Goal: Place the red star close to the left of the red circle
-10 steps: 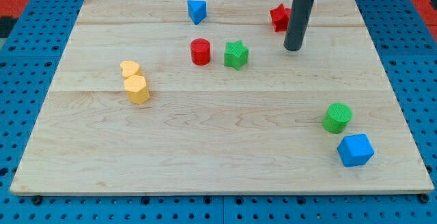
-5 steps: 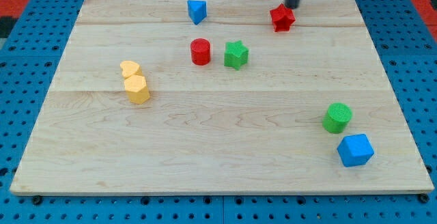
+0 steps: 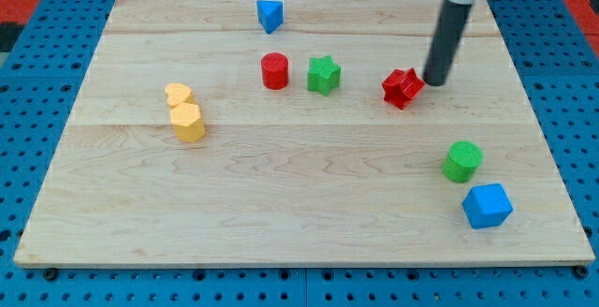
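The red star (image 3: 402, 87) lies right of the board's middle, below where it sat before. The red circle (image 3: 274, 70) stands to its left at the upper middle, with the green star (image 3: 323, 74) between them, right next to the circle. My tip (image 3: 434, 80) rests on the board just right of the red star, close to it or touching it. The rod rises from there to the view's top.
A blue triangle block (image 3: 270, 14) sits near the top edge. A yellow heart (image 3: 177, 95) and a yellow hexagon (image 3: 188, 122) touch at the left. A green cylinder (image 3: 462, 160) and a blue cube (image 3: 487, 205) stand at the lower right.
The red star has moved from near the top edge down toward the board's middle right. My tip went from behind the star at the top to its right side.
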`<act>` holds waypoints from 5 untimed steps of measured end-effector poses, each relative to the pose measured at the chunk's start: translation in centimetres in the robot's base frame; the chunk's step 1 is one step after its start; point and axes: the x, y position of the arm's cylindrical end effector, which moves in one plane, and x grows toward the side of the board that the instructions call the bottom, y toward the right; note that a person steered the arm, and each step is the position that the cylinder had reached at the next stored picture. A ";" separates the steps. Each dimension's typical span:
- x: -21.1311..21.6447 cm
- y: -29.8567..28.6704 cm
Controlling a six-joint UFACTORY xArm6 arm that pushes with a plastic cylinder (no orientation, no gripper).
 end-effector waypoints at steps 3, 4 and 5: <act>0.9 -12.1; 1.0 -6.1; 0.1 -2.7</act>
